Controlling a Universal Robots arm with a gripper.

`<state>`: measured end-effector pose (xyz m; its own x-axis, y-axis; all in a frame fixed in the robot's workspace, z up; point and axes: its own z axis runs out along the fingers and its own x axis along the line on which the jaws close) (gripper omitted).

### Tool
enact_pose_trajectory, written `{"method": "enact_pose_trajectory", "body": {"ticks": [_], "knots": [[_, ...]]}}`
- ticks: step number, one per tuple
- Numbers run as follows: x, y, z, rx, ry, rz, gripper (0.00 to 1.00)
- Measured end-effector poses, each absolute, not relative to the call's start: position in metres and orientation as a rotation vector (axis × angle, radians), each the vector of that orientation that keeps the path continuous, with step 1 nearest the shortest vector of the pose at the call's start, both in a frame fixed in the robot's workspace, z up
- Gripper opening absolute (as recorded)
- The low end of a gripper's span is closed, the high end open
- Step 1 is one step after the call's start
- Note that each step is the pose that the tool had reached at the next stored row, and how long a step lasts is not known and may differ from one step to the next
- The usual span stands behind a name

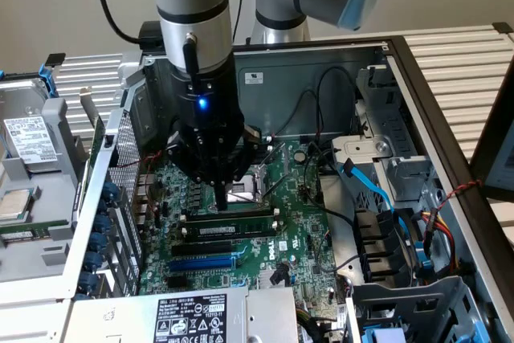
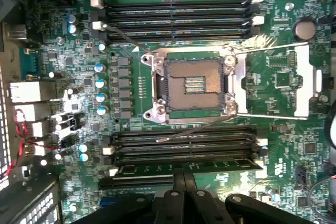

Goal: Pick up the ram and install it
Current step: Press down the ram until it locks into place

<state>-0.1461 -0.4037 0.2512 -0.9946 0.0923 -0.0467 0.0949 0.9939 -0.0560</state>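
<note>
Motherboard (image 1: 297, 198) green, inside open grey case (image 1: 321, 78); fingers (image 1: 220, 196) together, pressing ram (image 1: 229, 221) seated in slot.

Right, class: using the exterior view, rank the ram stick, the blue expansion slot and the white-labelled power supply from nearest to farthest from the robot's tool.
1. The ram, directly beneath the tool, lying in a black slot.
2. The blue expansion slot, lower on the green board, past the black slots.
3. The white-labelled power supply, at the picture's bottom edge.
</note>
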Motion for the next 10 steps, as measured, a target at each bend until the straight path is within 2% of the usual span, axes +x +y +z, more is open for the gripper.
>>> {"method": "enact_pose_trajectory", "body": {"ticks": [10], "knots": [[-0.1331,-0.4037,0.2545,0.145,3.093,-0.090,0.11]]}}
